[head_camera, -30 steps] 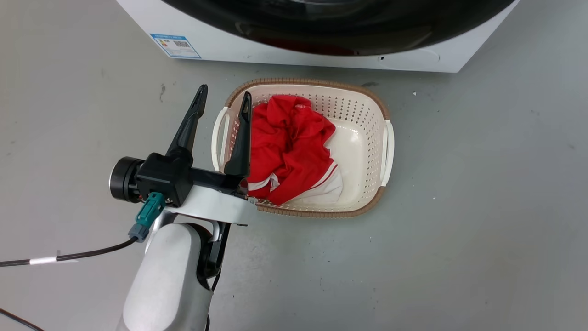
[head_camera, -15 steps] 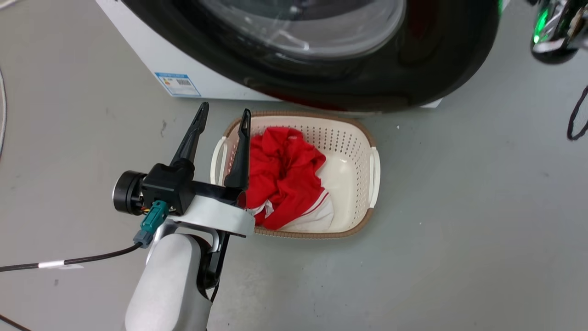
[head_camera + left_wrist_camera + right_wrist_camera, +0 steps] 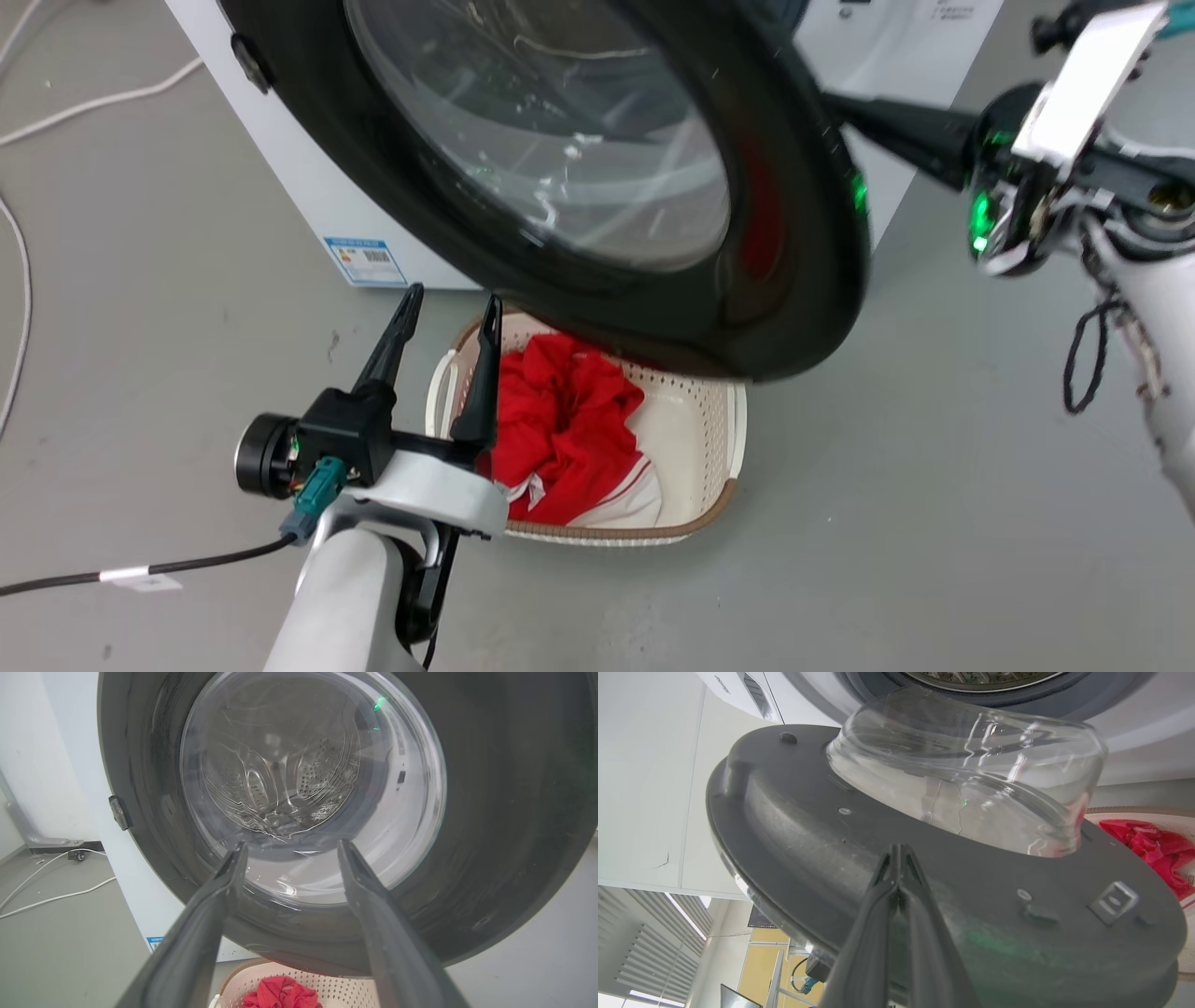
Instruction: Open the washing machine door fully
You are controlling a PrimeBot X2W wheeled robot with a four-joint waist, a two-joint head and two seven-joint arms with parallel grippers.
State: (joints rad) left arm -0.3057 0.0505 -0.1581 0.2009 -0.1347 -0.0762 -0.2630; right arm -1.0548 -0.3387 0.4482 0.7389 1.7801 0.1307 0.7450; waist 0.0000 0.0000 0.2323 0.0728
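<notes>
Against door (image 3: 794,826) inner face, right end effector (image 3: 899,851) closed.

Glossy black plastic on the washing machine door (image 3: 794,233), smooth clear glass window (image 3: 541,140), matt grey inner face, smooth white washing machine (image 3: 308,205) casing, perforated cream plastic basket (image 3: 695,429) with brown woven-look rim, crumpled red cloth (image 3: 560,420), matt grey floor (image 3: 934,513).

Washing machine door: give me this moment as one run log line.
state: glossy black round washing machine door partly open | right gripper: shut, tips at its inner face | left gripper: open, empty, apart from the door
</notes>
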